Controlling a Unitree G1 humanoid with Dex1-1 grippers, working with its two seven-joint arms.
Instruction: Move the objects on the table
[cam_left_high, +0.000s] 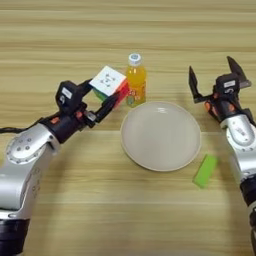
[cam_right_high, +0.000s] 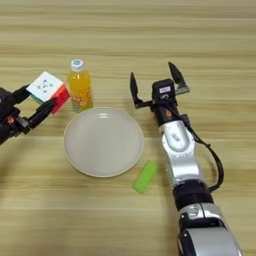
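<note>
right eye view cuts off most of the left arm. left end effector (cam_left_high: 102, 97) is clamped on the puzzle cube (cam_left_high: 109, 83), held above the counter (cam_left_high: 60, 30), its lower faces hidden. the orange-drink bottle (cam_left_high: 136, 80) stands just beside it, label unreadable. right end effector (cam_right_high: 154, 82) hangs spread apart beyond the plate (cam_left_high: 161, 135). the green block (cam_left_high: 205, 171) lies near the plate's right rim.

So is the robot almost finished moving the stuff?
Not yet. The left gripper holds the puzzle cube beside the orange-drink bottle. The plate has nothing on it. The bottle stands behind the plate, and the green block lies on the table to the plate's right, neither held. The right gripper is open, holding nothing.
</note>
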